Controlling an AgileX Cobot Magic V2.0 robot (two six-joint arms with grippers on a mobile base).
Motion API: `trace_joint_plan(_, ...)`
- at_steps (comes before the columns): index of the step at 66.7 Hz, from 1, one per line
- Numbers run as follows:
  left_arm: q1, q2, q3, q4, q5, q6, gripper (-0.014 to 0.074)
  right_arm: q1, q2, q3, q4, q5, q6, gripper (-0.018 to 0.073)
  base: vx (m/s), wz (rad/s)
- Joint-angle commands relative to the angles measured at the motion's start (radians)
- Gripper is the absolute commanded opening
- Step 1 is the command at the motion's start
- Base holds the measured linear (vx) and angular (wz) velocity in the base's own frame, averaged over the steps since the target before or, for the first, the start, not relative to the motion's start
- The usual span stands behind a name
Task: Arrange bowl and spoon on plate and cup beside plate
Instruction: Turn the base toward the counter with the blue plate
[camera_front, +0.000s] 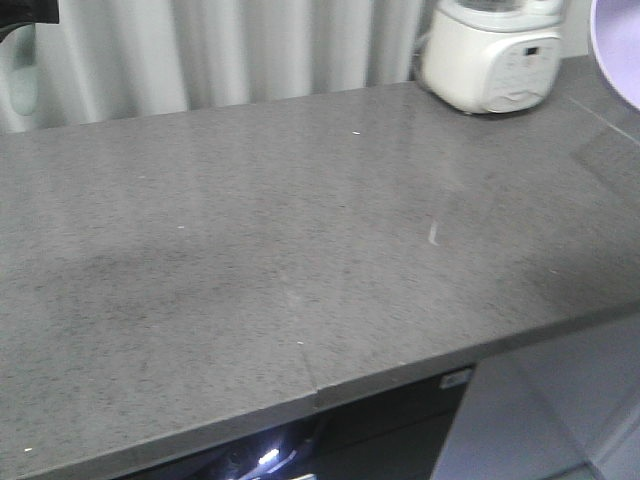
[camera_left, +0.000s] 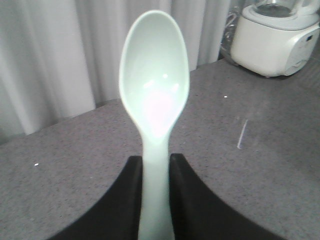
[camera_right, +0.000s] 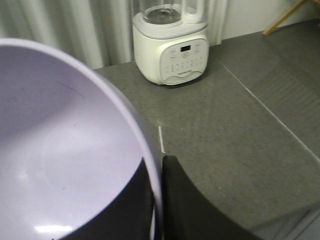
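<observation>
While both arms are loaded, nothing of the arrangement is set down as far as the views show.

Left wrist view: left gripper (camera_left: 156, 162) clenched on the short handle of the spoon (camera_left: 155, 90), 1 dark finger on each side. The oval head points up and away, hollow side toward the camera, clear of the surface.

Right wrist view: right gripper (camera_right: 157, 172) pinches the rim of a glossy lavender dish, 1 finger inside the wall and 1 outside. From the deep curved wall I take it for the bowl (camera_right: 75, 150), though little of its outline is visible. In the front view it shows only as a purple sliver at the upper right edge, raised above the surface.

Status: 0 of 3 placements done. Plate and cup appear in no view, so I cannot tell where they are. Judgement: the plate has to be in place before the bowl or spoon can go on it. Cup beside the plate also remains.

Surroundings: grey speckled countertop (camera_front: 300, 250), bare across its middle, with a joint line running through its right part. At the far right corner stands a white kitchen appliance (camera_front: 490, 55) with a button panel, the only obstacle there. Behind it hangs a pale pleated curtain (camera_front: 250, 40).
</observation>
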Motion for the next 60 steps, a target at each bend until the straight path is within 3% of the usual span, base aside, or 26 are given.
trace_joint_plan(1, -0.006, -0.024, -0.027, -0.017, -0.070, -0.001, -0.0006, -0.003, -0.010, -0.023, 0.003, -0.078, -0.006, -0.0011, -0.08, -0.49)
trace_joint_plan(60, -0.006, -0.024, -0.027, -0.017, -0.070, -0.001, -0.0006, -0.003, -0.010, -0.023, 0.003, -0.078, -0.006, -0.0011, -0.06, -0.35)
